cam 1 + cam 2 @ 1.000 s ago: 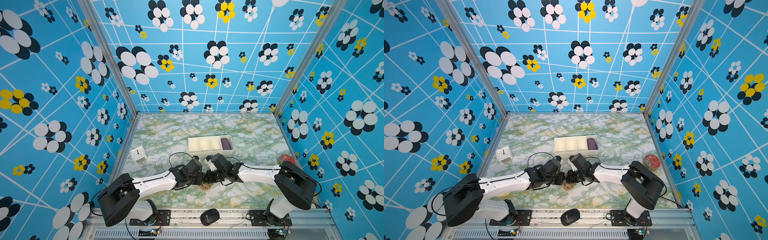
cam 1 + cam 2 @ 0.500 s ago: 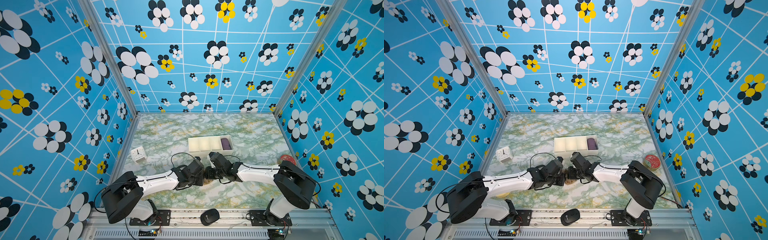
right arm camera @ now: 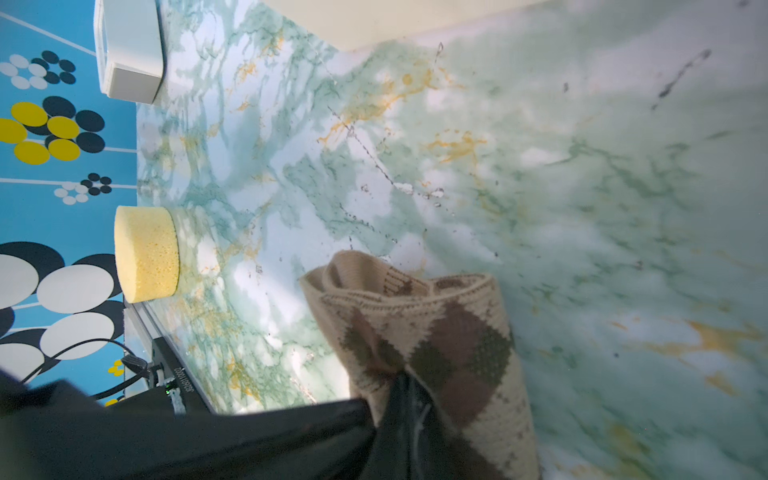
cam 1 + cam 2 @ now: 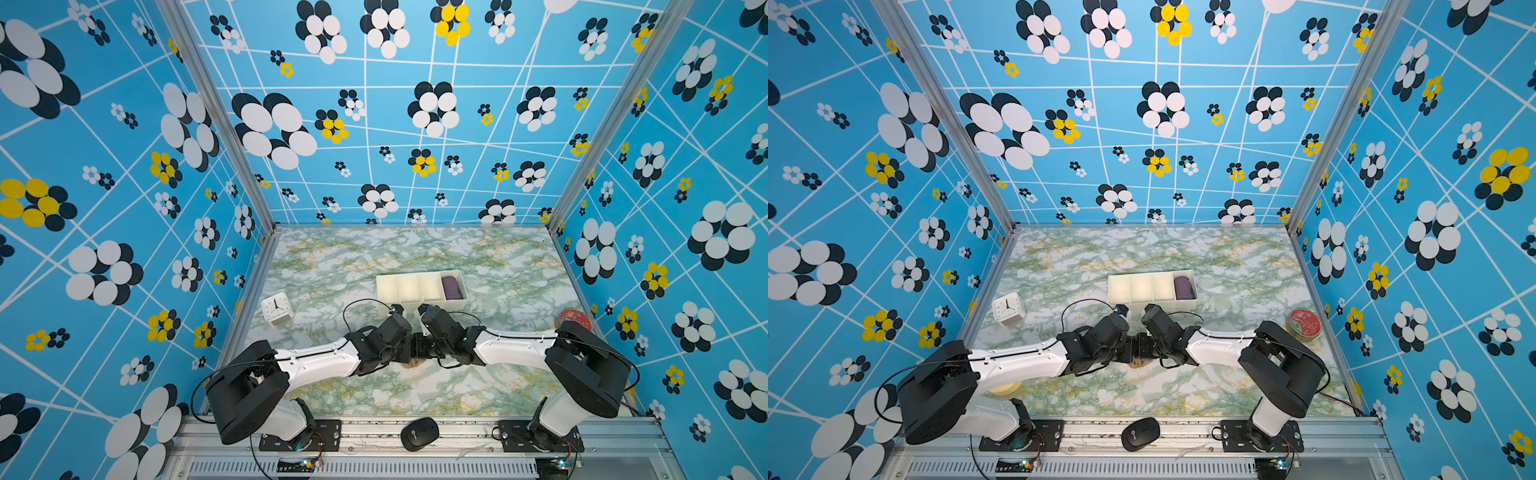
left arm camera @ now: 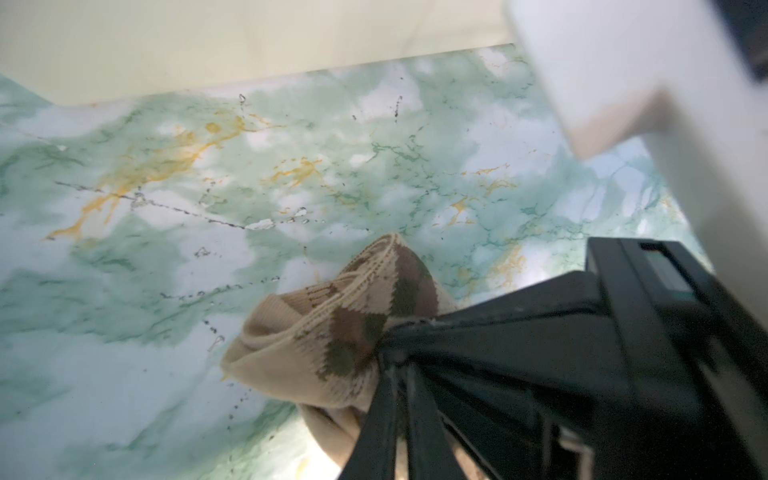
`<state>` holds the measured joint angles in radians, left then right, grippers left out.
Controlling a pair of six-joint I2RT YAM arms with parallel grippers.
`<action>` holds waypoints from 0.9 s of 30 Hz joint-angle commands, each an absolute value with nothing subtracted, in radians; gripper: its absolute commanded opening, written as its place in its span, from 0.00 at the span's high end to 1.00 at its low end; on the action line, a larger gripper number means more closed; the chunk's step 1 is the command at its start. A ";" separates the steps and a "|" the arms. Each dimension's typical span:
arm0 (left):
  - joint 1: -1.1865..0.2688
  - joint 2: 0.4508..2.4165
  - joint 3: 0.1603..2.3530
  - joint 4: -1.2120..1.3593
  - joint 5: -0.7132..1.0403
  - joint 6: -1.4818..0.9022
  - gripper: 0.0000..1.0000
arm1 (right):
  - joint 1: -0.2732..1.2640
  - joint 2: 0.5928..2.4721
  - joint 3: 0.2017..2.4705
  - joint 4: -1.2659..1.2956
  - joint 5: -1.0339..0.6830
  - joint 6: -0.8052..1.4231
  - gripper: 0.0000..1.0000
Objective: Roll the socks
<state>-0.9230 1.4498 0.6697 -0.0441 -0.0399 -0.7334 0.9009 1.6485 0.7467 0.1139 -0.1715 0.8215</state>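
The socks (image 5: 332, 332) are tan knit with brown argyle diamonds, rolled into a bundle just above the marble table. My left gripper (image 5: 392, 374) is shut on one side of the roll. My right gripper (image 3: 401, 395) is shut on the socks (image 3: 440, 336) from the opposite side. In both top views the two grippers meet nose to nose at the front middle of the table. Only a sliver of the socks (image 4: 415, 365) shows beneath them. The pinched part of the roll is hidden by the black fingers.
A white divided tray (image 4: 409, 274) stands just behind the grippers, with a purple bundle (image 4: 451, 287) in its right compartment. A white clock (image 4: 277, 307) sits at the left, a red tin (image 4: 575, 320) at the right, a yellow sponge (image 3: 145, 253) front left, a black mouse (image 4: 419, 433) on the front rail.
Both grippers have drawn closer together and shifted slightly toward the tray. The socks that hung in view below them are now mostly hidden between them.
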 commanded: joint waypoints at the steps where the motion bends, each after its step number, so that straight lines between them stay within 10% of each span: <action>1: -0.924 1.493 0.669 0.003 -0.044 -0.742 0.90 | 0.903 1.740 0.673 -0.098 -0.097 0.837 1.00; 27: -0.916 1.606 0.628 -0.020 -0.003 -0.719 1.00 | 0.834 1.585 0.556 0.183 -0.245 0.894 0.81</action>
